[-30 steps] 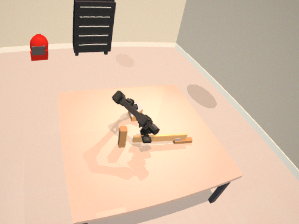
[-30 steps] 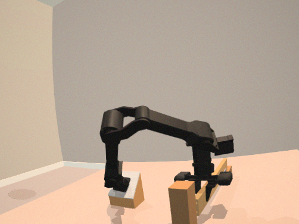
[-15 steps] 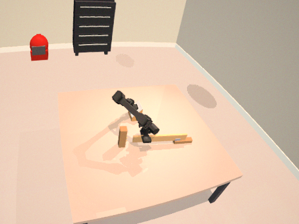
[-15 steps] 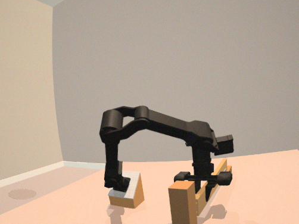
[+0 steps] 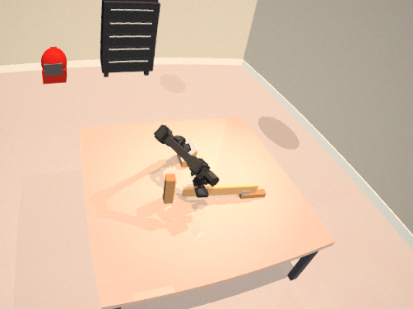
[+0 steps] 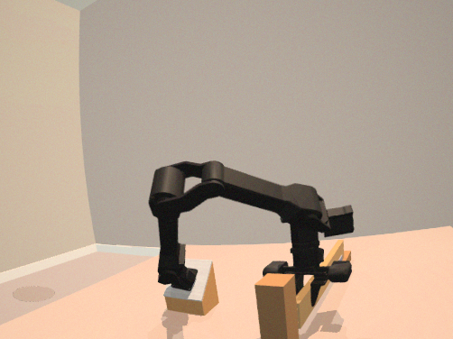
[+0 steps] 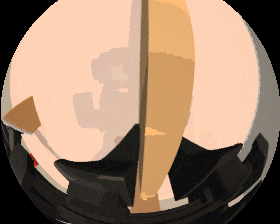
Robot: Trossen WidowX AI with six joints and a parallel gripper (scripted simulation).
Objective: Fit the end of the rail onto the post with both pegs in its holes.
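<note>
The rail point(image 5: 230, 190) point(image 6: 305, 309) point(image 7: 170, 90) is a long tan board on edge, its far end at the grey bracket point(image 5: 245, 192) on the low footboard block point(image 5: 259, 193) point(image 6: 347, 256). My gripper point(image 5: 201, 191) point(image 6: 308, 292) point(image 7: 148, 127) is shut on the rail near its near end, one finger on each side. The post point(image 5: 169, 189) point(image 6: 274, 307) stands upright beyond that end. In the top view a gap shows between rail and post. The near end looks slightly raised above the table, with its shadow below. The pegs and holes cannot be made out.
The arm's base stands on a wooden block with a pale sloping top point(image 5: 191, 146) point(image 6: 203, 274), behind the post and rail. The table point(image 5: 230, 242) carries shadows of the arm. A dark cabinet point(image 5: 129, 32) and a red object point(image 5: 53, 58) stand on the floor beyond.
</note>
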